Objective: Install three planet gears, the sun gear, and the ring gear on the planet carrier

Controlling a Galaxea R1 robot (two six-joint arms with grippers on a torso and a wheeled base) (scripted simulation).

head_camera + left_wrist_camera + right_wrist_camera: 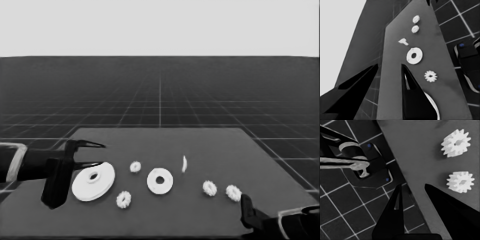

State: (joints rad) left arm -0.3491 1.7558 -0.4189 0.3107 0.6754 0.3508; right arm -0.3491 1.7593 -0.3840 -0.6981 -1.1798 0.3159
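The larger round part, the ring gear (93,181), lies at the table's left; its rim (433,105) shows past one finger. My left gripper (100,154) (389,65) waits open just above and behind it, holding nothing. At mid-table lies the smaller round part, the planet carrier (160,181) (414,55). Two small gears (135,166) (123,199) (430,76) lie between the round parts. Two more gears (209,188) (233,192) (456,143) (460,181) lie to the right. Which is the sun gear I cannot tell. My right gripper (248,212) (413,185) is parked open at the near right corner.
A thin white piece (184,163) (403,41) stands on edge behind and right of the smaller round part. Dark machinery with blue lights (370,167) sits past the table's edge (402,173) over the floor grid.
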